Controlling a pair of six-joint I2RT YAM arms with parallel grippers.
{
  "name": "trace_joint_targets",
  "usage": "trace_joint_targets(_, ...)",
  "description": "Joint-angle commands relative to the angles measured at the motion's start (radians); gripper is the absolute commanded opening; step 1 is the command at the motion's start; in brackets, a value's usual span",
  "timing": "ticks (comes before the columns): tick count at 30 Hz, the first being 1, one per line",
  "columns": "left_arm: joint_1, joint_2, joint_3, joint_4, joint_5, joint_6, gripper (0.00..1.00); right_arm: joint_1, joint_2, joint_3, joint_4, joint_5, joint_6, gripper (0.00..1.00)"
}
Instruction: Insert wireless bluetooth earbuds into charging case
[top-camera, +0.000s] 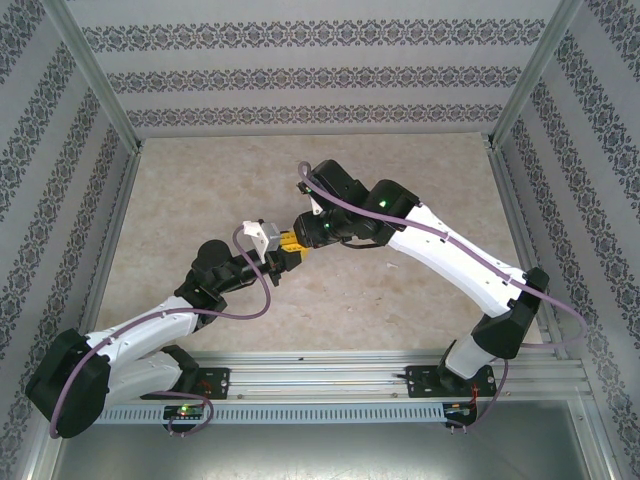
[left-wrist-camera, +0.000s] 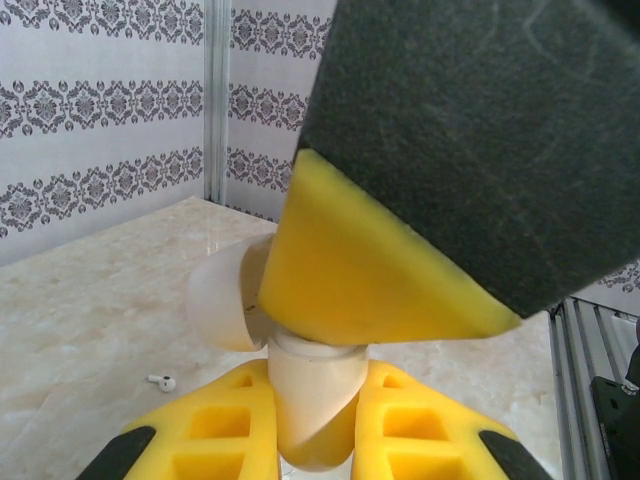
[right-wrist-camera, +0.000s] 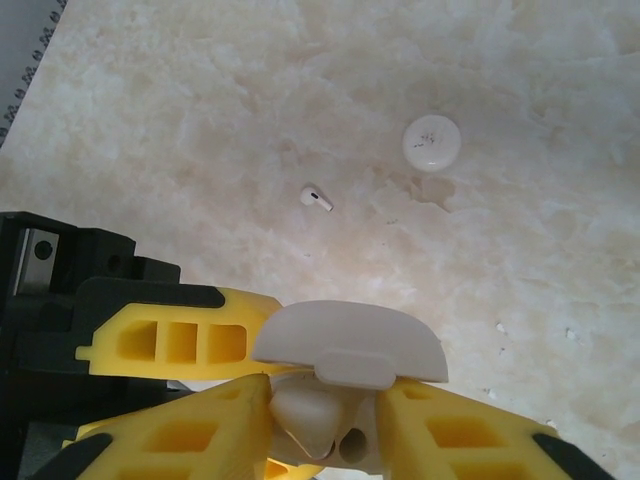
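One upright charging case, lid open, clamped by left gripper; right gripper unclear

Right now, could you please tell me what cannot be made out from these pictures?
- Left wrist: the right gripper's finger hides the charging case opening.
- Right wrist: a white earbud hides one of the case's sockets.
- Right wrist: the disc has specks too small to read.

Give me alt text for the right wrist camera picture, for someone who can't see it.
An open white case, lid raised, sits at the yellow fingertips of the right pincer, held from the left by the left pincer. Beyond it, one earbud and a round white disc lie apart on the marbled table.
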Motion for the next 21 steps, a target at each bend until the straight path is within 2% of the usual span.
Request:
trace_joint_targets(1, -0.017, -0.008, 0.038, 0.033, 0.029, -0.008, 0.0, 0.003, -0.024, -0.001, 0.021, -0.032, -0.017, 0.38)
trace_joint_targets(8, -0.017, -0.001, 0.039, 0.04, 0.029, -0.012, 0.0, 0.002, -0.033, 0.002, 0.013, -0.03, -0.013, 0.5)
trace_joint_targets(15, -0.017, 0.003, 0.039, 0.054, 0.031, -0.03, 0.0, 0.002, -0.098, 0.001, 0.024, -0.015, 0.006, 0.51)
trace_joint_targets(18, -0.017, -0.001, 0.047, 0.054, 0.028, -0.047, 0.0, -0.013, -0.164, -0.049, 0.068, -0.029, 0.024, 0.57)
trace_joint_targets(21, -0.017, -0.008, 0.063, 0.068, 0.031, -0.07, 0.0, -0.067, -0.263, -0.169, 0.186, -0.106, 0.094, 0.59)
